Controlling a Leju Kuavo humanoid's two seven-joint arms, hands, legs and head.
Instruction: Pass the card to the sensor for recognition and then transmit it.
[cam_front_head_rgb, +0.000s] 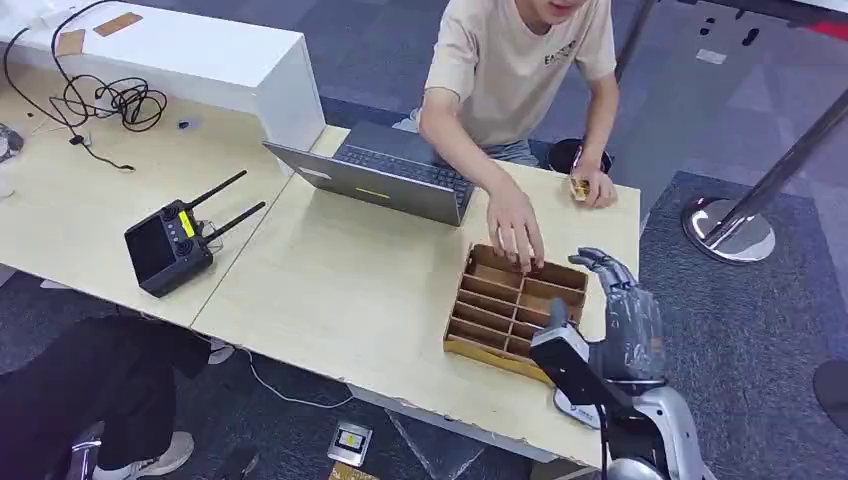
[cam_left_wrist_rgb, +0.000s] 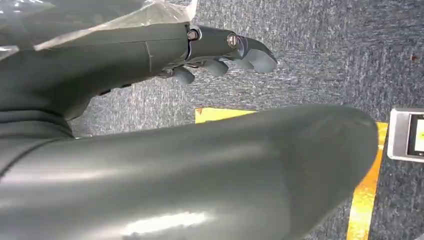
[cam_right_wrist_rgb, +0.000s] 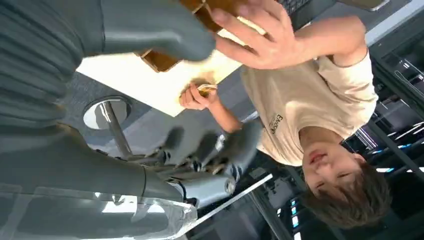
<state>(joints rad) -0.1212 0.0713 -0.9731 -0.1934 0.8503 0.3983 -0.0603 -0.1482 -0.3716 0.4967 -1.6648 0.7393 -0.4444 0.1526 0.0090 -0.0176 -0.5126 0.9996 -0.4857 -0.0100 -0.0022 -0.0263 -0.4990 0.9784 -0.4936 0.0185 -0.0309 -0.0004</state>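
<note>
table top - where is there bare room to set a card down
The widest bare patch of the table lies between the laptop, the black controller and the cardboard divider tray. It is crowded at the tray, where the person's hand reaches in and the right hand hovers beside it.

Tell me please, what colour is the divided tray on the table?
Brown cardboard tray, clearest in the head view.
</note>
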